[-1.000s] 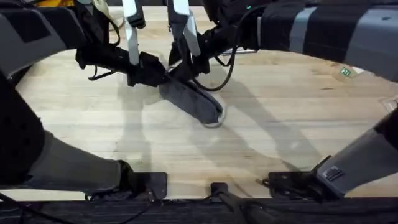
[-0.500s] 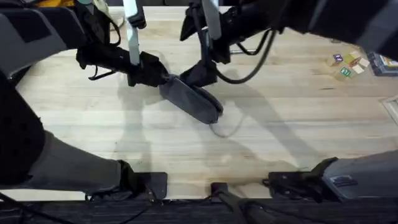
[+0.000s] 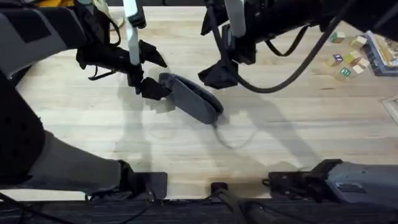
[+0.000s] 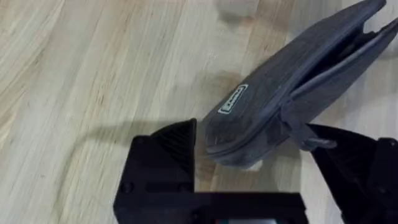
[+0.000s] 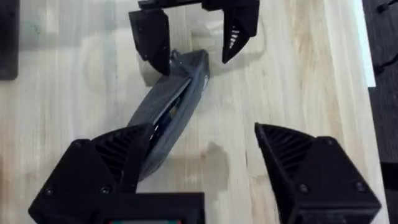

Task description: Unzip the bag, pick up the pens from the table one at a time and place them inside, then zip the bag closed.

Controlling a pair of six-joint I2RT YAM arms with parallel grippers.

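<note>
The grey bag [image 3: 191, 99] lies slanted on the table [image 3: 280, 130]. Its zipper slit [image 5: 171, 112] gapes partly open along the top. My left gripper [image 3: 154, 74] is open, its fingers [image 4: 171, 146] standing on either side of the bag's [image 4: 280, 87] rounded end without pinching it. A small zipper pull [image 4: 309, 138] hangs near that end. My right gripper [image 3: 219, 73] hovers open just beyond the bag's middle, apart from it. From the right wrist, the bag [image 5: 163, 127] runs between my right gripper [image 5: 205, 140] and the left gripper [image 5: 193, 43]. The pens are out of view.
Small coloured blocks [image 3: 345, 59] and a flat box [image 3: 382, 53] sit at the far right edge. A black cable [image 3: 280, 74] loops from the right arm above the table. Bare wood stretches in front of the bag.
The left gripper, shut on the bag's end before, now stands open around it. The right gripper has drawn off the bag to the right and risen.
</note>
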